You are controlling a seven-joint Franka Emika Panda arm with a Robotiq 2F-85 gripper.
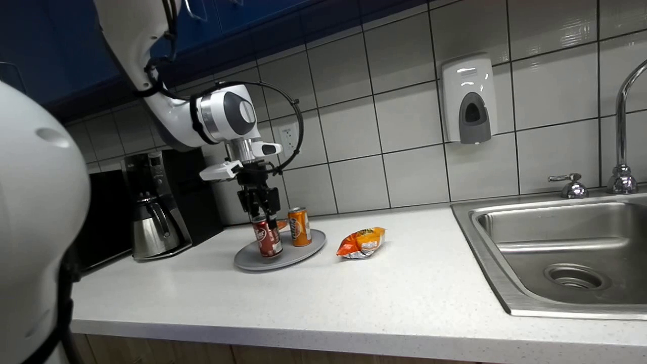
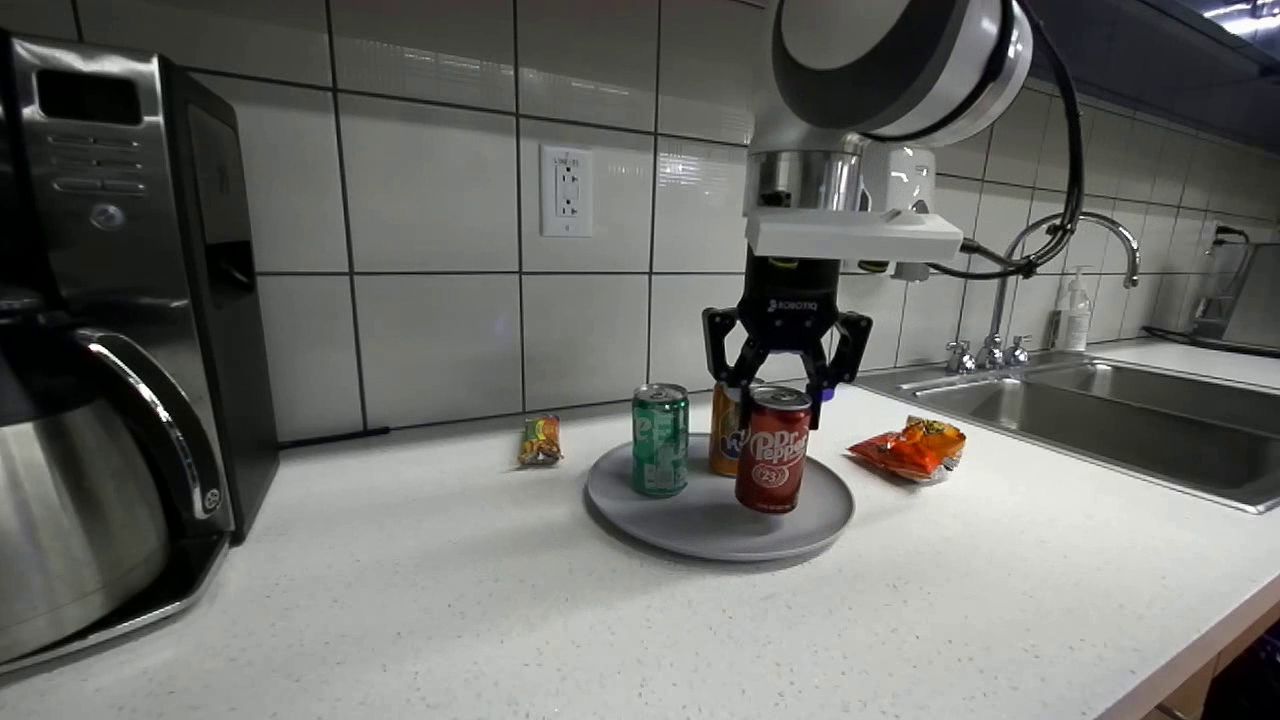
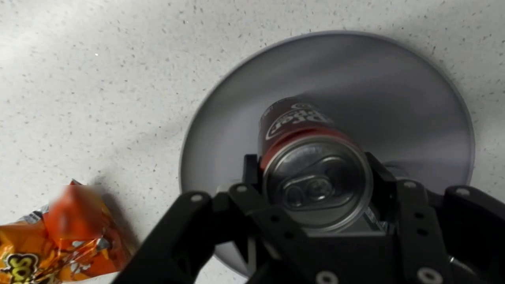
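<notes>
My gripper [image 2: 780,412] points downward with its black fingers on either side of a red Dr Pepper can [image 2: 772,462], gripping it near the top. In the wrist view the can's silver lid [image 3: 317,183] fills the space between the fingertips. The can is over the front part of a round grey plate [image 2: 690,535]; whether its base touches the plate I cannot tell. Behind it an orange can [image 1: 300,227] stands on the plate, partly covered in an exterior view. A green can [image 2: 660,440] stands upright at the plate's side, left of the red one there.
An orange snack bag [image 1: 361,243] lies on the counter beside the plate. Near the tiled wall is a small packet [image 2: 541,441]. A coffee maker [image 2: 140,200] stands on one side, and a steel sink [image 1: 482,258] with a faucet [image 1: 621,136] on the other.
</notes>
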